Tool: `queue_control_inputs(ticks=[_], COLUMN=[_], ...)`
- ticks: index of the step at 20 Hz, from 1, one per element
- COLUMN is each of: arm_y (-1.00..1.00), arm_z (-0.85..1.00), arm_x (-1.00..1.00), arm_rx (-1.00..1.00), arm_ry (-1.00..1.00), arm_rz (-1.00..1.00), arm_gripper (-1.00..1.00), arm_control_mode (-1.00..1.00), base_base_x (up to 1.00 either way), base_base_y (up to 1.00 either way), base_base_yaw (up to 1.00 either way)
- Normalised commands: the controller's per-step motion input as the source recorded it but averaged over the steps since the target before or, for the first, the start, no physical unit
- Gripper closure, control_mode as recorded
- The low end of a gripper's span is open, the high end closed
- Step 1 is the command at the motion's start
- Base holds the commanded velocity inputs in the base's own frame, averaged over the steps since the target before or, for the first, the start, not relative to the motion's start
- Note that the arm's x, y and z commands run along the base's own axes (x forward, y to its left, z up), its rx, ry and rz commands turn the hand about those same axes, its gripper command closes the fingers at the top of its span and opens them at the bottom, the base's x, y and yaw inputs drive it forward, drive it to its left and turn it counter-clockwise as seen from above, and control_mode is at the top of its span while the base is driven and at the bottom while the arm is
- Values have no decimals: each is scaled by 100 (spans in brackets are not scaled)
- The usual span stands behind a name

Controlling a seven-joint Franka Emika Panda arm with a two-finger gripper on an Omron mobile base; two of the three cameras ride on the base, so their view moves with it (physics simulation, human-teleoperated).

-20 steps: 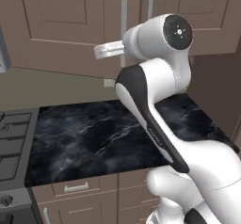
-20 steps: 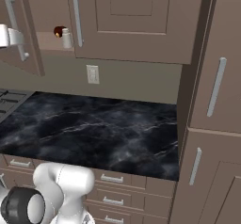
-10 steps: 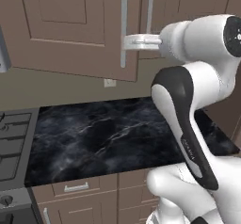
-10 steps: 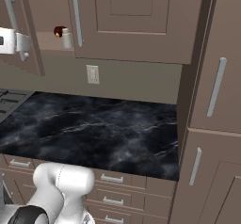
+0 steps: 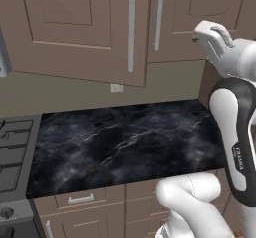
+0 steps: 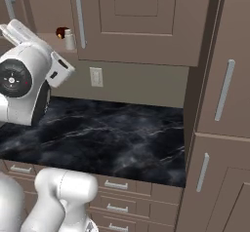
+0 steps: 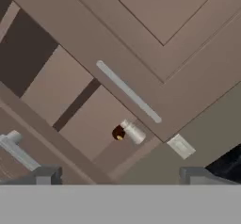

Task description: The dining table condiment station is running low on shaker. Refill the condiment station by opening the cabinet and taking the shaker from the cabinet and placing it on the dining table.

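**Now that I've let go of the handle, the shaker's up for grabs**

Since a second ago I was still clamped on the cabinet door's handle (image 5: 131, 32), the big change is that my gripper (image 7: 122, 177) has let go. Its jaws now stand wide apart with nothing between them. My arm has also swung back off the door, so the hand sits well clear of it over on the right of the left base view.

The cabinet door (image 5: 75, 27) hangs swung out, and from the right base view I can see straight into the opening. The shaker (image 6: 70, 39) is standing upright on the bottom shelf (image 6: 49, 35), near the front edge. A dark red round thing (image 6: 61, 32) sits just beside it, and I can't tell whether the two touch. My hand view has both of them roughly centred too, shaker (image 7: 133, 132) on one side and the red thing (image 7: 118, 133) on the other.

So I'd call the opening step done, and nothing has been picked up yet. Next is reaching in for the shaker. It's way smaller than my gripper, so I reckon I'll have to line up carefully and not bump the red thing. After that comes the trip to the dining table.
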Motion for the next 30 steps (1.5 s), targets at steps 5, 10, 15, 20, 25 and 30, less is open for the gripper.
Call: queue_control_inputs(ticks=[5, 10, 15, 20, 25, 30], arm_y=[-35, -1, 1, 16, 44, 41], arm_z=[0, 0, 0, -8, -11, -8], arm_x=[21, 33, 31, 54, 46, 51], arm_rx=[69, 49, 30, 14, 2, 0], arm_ry=[19, 29, 32, 25, 10, 4], arm_rz=[0, 1, 10, 20, 20, 12], arm_gripper=[-100, -100, -100, -100, -100, -100], arm_control_mode=[-100, -100, -100, -100, -100, -100], base_base_x=[0, 0, 0, 0, 0, 0], base_base_y=[0, 0, 0, 0, 0, 0], base_base_yaw=[0, 0, 0, 0, 0, 0])
